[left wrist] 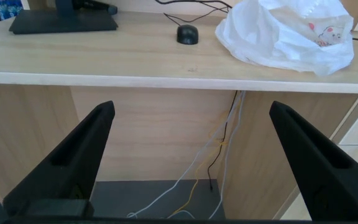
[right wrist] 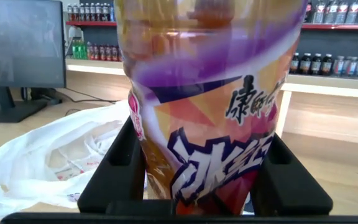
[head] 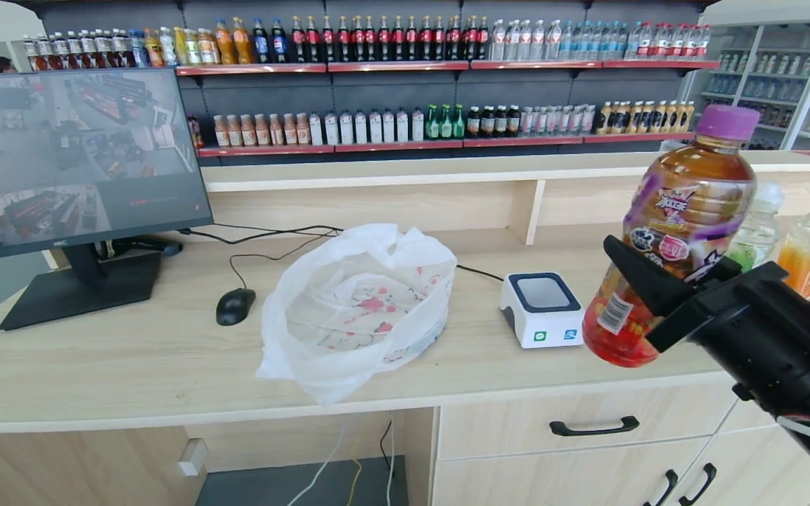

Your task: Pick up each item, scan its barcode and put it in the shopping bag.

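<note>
Right gripper's fingers (right wrist: 115, 163) are clamped on either side of the bottle (head: 686, 211), around its lower half. It's a firm-looking pinch, with a black pad on each flank in the right wrist view. So the right gripper (head: 665, 256) has the drink off the counter (head: 131, 351). The bottle is tilted and sits just to the right of the scanner (head: 541, 309), not over its window.

The left gripper (left wrist: 191, 155) is spread wide with nothing in it. It hangs below the counter edge, in front of the panel where the cables drop.

Progress-wise, I'd say it's early. The shopping bag (head: 359, 302) sits open in the middle of the counter, between the mouse (head: 235, 306) and the scanner, and I can't make out anything inside it. This bottle looks picked but not bagged, and I can't tell whether it's been scanned. More bottles (head: 799, 253) stand behind the right arm, so there's probably plenty left.

On print:
- **Bottle:** it has a purple cap and a loud purple-and-orange wrap with big characters, which I won't spell out. A white barcode patch (head: 614, 313) sits low on its side, roughly facing the camera rather than the scanner.
- **Bag:** red cartoon-ish print.
- **Scanner:** two small icons on its front, one green and one blue.
</note>
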Robot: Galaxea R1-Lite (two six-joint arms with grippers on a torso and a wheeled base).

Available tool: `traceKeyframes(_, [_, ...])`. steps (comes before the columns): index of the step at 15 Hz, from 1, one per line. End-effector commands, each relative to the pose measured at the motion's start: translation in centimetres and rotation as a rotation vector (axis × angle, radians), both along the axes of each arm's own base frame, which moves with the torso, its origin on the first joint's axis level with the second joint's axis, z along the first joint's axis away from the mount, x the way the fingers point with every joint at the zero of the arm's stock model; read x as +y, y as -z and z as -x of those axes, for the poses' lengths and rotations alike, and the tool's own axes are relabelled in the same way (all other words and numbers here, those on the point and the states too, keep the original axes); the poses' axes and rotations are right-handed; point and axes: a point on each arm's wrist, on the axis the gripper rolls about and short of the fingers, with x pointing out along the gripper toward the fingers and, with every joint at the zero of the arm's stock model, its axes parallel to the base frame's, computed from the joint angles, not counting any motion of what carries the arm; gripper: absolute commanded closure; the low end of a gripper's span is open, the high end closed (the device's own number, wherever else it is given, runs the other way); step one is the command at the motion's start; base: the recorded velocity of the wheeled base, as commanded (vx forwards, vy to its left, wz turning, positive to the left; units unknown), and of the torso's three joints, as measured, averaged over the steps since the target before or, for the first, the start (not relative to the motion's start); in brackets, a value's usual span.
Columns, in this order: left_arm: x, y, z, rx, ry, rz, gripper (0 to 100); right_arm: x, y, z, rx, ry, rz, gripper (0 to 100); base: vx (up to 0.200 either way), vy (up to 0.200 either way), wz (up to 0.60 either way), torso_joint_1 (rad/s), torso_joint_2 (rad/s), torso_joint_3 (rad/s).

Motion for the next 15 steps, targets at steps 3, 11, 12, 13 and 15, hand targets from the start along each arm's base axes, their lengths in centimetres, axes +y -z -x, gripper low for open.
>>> traceKeyframes(3, [0.0, 0.0, 0.0, 0.000, 0.000, 0.000, 0, 2.3, -0.3, -4.9, -0.023, 0.042, 0.004, 100, 0.000, 0.000, 0.00, 0.000, 0.00, 0.000])
traceKeyframes(11, [0.0, 0.0, 0.0, 0.001, 0.000, 0.000, 0, 3.1, 0.6, -12.2, -0.290, 0.023, 0.419, 100, 0.000, 0.000, 0.00, 0.000, 0.00, 0.000])
traceKeyframes(12, [0.0, 0.0, 0.0, 0.000, 0.000, 0.000, 0, 3.3, 0.6, -12.4, -0.306, 0.032, 0.438, 100, 0.000, 0.000, 0.00, 0.000, 0.00, 0.000])
traceKeyframes(13, [0.0, 0.0, 0.0, 0.000, 0.000, 0.000, 0, 3.3, 0.7, -12.7, -0.322, 0.053, 0.477, 100, 0.000, 0.000, 0.00, 0.000, 0.00, 0.000])
traceKeyframes(15, [0.0, 0.0, 0.0, 0.000, 0.000, 0.000, 0, 3.0, 1.5, -12.9, -0.340, 0.046, 0.549, 100, 0.000, 0.000, 0.00, 0.000, 0.00, 0.000])
